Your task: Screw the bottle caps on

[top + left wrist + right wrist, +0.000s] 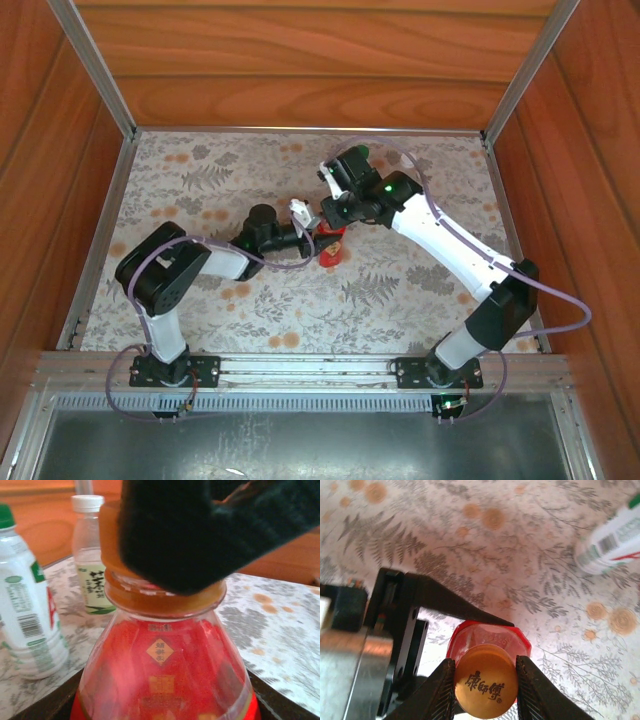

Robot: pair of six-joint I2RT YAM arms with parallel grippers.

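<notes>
From above, the right wrist view shows the right jaws pinching the orange cap [485, 681] atop the red bottle [467, 634]. The left jaws clench the bottle's body mid-bench [200, 170]. The left wrist view adds two capped bottles beyond: a white bottle [27, 615] with a green cap [5, 516] and a clear bottle [92, 565] with a white cap [87, 502].

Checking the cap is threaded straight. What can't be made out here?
- Top of the round orange plastic cap, left wrist view: covered by a dark finger of the right gripper.
- Base of the red plastic bottle, same view: cut by bottom edge.
- White labelled plastic bottle, right wrist view: cut by right edge.
</notes>
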